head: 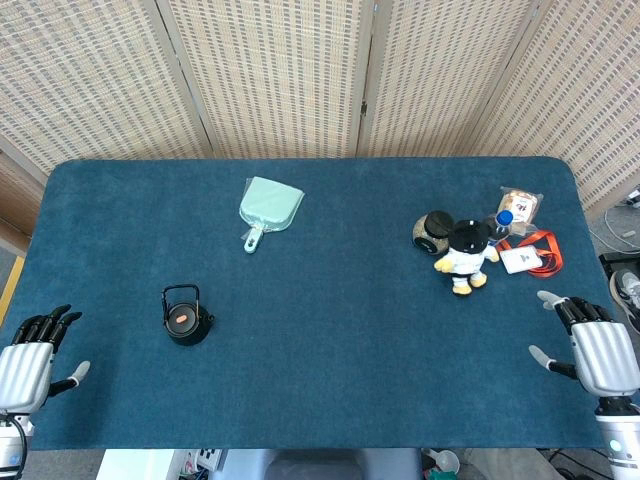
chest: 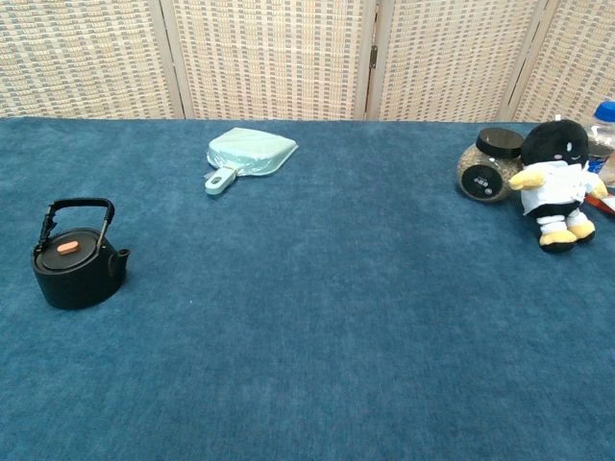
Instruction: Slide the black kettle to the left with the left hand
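Note:
The black kettle stands upright on the blue table cloth, left of the middle, with its handle raised and an orange knob on its lid. My left hand hovers over the table's near left corner, well to the left of the kettle, fingers spread and holding nothing. At the near right edge my right hand hovers with its fingers apart and empty. Neither hand shows in the chest view.
A mint dustpan lies at the back centre. At the right sit a dark-lidded jar, a plush toy, a bottle, a snack packet and a badge with an orange lanyard.

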`<state>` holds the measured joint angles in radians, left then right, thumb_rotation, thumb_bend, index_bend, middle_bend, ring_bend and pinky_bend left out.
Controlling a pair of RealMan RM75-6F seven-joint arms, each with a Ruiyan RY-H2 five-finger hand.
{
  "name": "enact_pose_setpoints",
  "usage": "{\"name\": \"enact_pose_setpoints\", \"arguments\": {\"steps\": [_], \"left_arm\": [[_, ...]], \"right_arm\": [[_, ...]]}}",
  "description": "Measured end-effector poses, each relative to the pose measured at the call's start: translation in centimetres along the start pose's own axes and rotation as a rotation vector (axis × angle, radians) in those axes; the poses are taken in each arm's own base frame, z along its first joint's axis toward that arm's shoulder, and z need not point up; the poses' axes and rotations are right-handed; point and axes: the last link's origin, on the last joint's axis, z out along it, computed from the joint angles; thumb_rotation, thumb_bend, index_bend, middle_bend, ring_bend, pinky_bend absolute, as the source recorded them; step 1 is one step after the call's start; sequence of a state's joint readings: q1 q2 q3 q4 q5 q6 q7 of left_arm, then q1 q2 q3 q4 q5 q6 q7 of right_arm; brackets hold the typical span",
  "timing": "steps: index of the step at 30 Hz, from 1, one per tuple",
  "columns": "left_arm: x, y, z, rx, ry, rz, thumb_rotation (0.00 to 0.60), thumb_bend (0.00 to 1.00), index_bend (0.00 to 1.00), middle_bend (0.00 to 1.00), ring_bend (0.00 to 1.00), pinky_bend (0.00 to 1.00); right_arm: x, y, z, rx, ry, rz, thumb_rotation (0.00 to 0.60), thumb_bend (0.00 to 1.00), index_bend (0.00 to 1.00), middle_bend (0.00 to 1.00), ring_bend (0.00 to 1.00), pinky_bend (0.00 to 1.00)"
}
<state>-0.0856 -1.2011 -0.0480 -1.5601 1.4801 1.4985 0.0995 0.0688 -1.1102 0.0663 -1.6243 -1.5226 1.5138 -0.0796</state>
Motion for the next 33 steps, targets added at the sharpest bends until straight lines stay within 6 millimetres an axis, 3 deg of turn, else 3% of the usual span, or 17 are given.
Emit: {"name": "enact_pose_setpoints", "arguments": {"steps": [9,14,15,19,22,25,33], "left_arm": [[0.1,0.1,0.5,-0.018,-0.003,-0.037,0.6,0.21,0.19,0.13,0.16,0.11],[0.2,0.1,2.1,-0.045,-0.039,-0.078,0.594,0.19,0.19,0.13,0.16,0.11],[0.3,0.2,2.5,-0.05,-0.044,-0.086,0.575,0.18,0.19,0.13,0.16,0.11],[0.5,0.5,4.1,-0.069,-0.067,-0.113,0.327,0.15,0.19,0.13,0.16,0.11],[0.6,0.9,5.5,-0.078,-0.092,-0.143,0.224,0.14,0.2,0.15,0.16,0.11],[0.6,1.4,7.0,-0.093,-0.124,-0.175,0.153,0.13,0.23,0.18,0.16,0.11],[0.1,2.9,11.2,-0.108,-0.214,-0.174,0.073,0.12,0.25,0.2,0.16,0.11]], "right_arm": [[0.5,0.1,0.2,0.011,0.034,0.01,0.6,0.09,0.25,0.36,0.27,0.34],[1.3,0.0,0.7,0.029,0.076,0.008,0.6,0.1,0.25,0.36,0.27,0.34],[1.3,-0.1,0.8,0.029,0.077,0.008,0.6,0.1,0.25,0.36,0.27,0.34],[1.3,-0.3,0.9,0.034,0.076,0.008,0.6,0.11,0.25,0.36,0.27,0.34],[1.2,-0.4,1.0,0.035,0.077,0.009,0.6,0.11,0.25,0.36,0.27,0.34],[1.4,-0.4,1.2,0.034,0.083,0.009,0.6,0.11,0.25,0.36,0.27,0.34],[1.8,0.0,1.1,0.022,0.091,0.004,0.6,0.11,0.25,0.36,0.27,0.34]]}}
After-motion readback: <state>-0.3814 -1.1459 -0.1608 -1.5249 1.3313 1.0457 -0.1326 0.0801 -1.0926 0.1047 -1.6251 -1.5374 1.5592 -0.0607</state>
